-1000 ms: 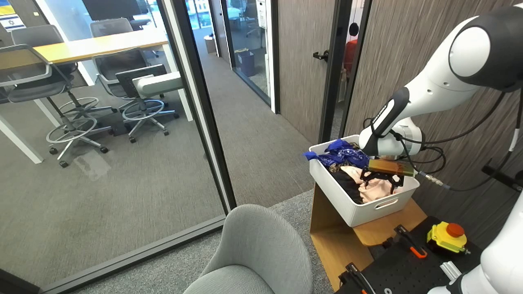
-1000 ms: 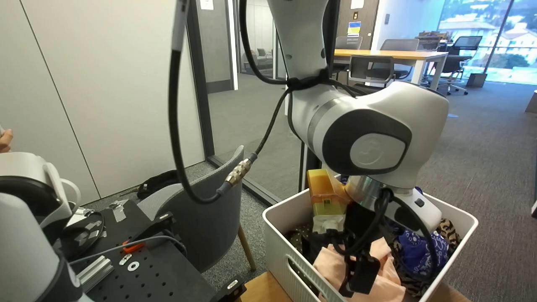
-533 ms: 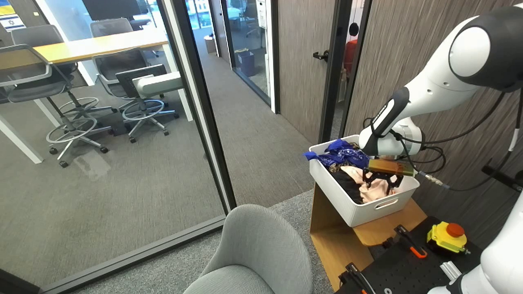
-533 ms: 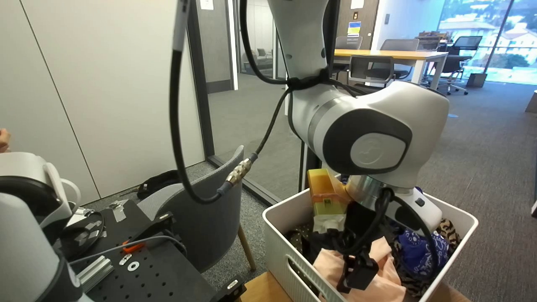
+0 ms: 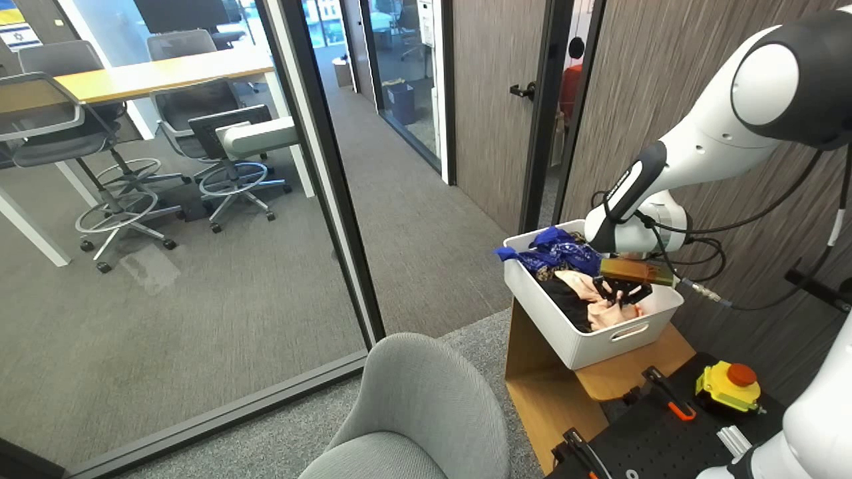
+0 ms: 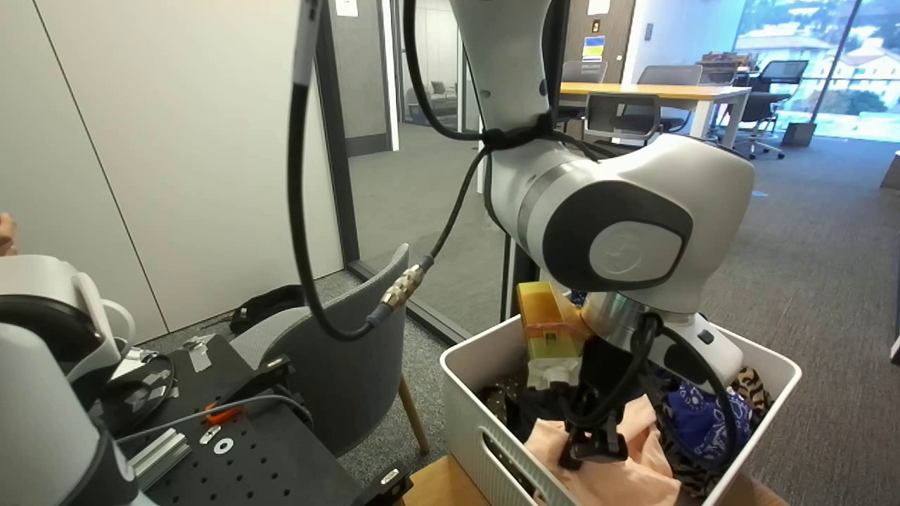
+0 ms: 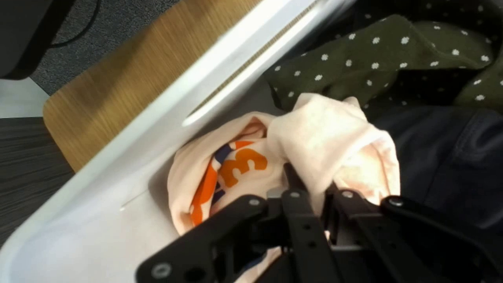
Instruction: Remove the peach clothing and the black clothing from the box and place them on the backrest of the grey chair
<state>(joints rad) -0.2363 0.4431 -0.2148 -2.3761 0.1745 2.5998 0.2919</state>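
The peach clothing [image 7: 314, 133] lies bunched in the white box [image 5: 556, 326], with an orange and blue print showing in the wrist view. My gripper [image 7: 310, 173] has its fingers drawn close together on a raised fold of it. In both exterior views the gripper [image 5: 622, 303] points down inside the box, over the peach cloth [image 6: 619, 485]. Right beside it is the black clothing [image 5: 566, 303], a dark expanse of cloth [image 7: 444, 157] in the wrist view. The grey chair's backrest [image 5: 436, 372] stands outside the box, and nothing hangs on it.
A blue bandana [image 5: 566, 253] and leopard-print cloth [image 6: 752, 386] share the box with a green dotted cloth [image 7: 377, 59]. The box rests on a wooden stand [image 5: 542, 392]. A black perforated board [image 5: 652, 439] carries clamps and a red-and-yellow emergency button [image 5: 729, 386].
The gripper's fingers have come together from wide apart, gathering a fold of the peach clothing between them. The arm has hardly moved.
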